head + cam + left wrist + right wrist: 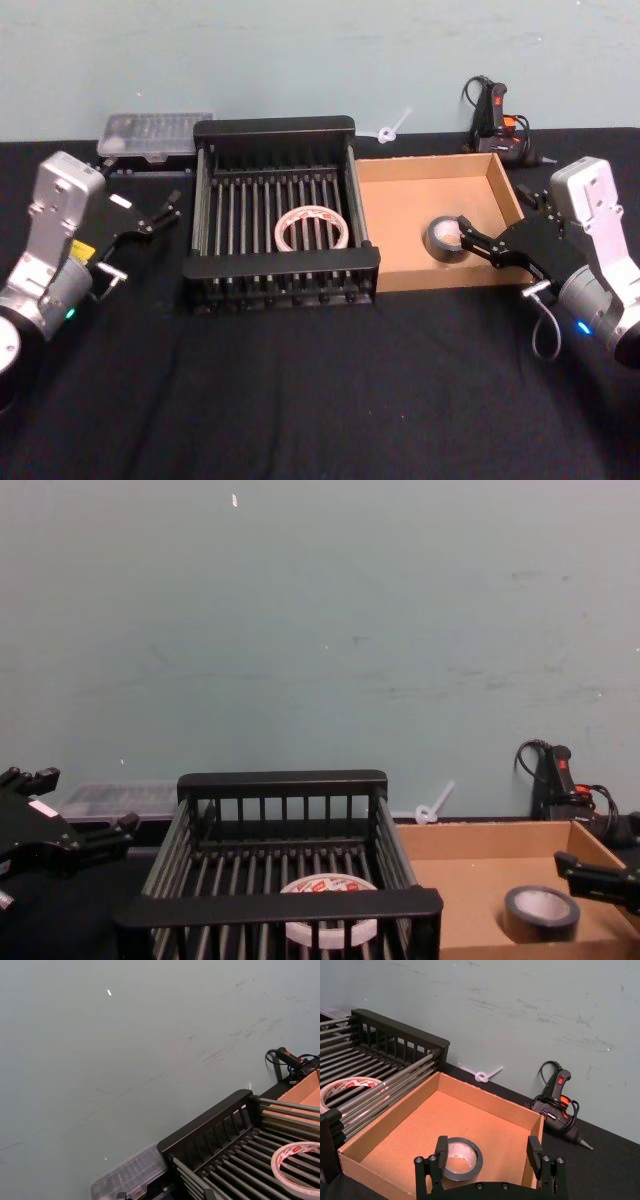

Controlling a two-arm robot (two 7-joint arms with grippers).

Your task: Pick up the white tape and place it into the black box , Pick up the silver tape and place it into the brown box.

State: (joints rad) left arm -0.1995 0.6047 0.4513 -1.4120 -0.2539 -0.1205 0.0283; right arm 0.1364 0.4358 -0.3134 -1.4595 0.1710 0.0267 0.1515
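Observation:
The white tape (pixel 312 228) (pixel 297 1162) (pixel 347 1089) (pixel 330 905) lies flat on the barred floor of the black box (pixel 275 127) (pixel 205 1125) (pixel 400 1032) (pixel 280 780). The silver tape (pixel 442 238) (pixel 462 1158) (pixel 540 910) rests on the floor of the brown box (pixel 505 190) (pixel 485 1100) (pixel 470 830), near its front wall. My right gripper (pixel 470 242) (pixel 487 1147) (pixel 590 875) hovers open just over that box's right side, one finger close beside the silver roll, holding nothing. Left of the black box, my left gripper (pixel 165 213) (pixel 78 808) stands open and empty.
A clear plastic case (pixel 155 135) (pixel 130 1175) sits behind the black box's left corner. A black and orange glue gun (pixel 495 115) (pixel 557 1105) (pixel 555 775) stands behind the brown box. A white plastic piece (pixel 390 130) (pixel 481 1076) lies by the wall. Black cloth stretches in front.

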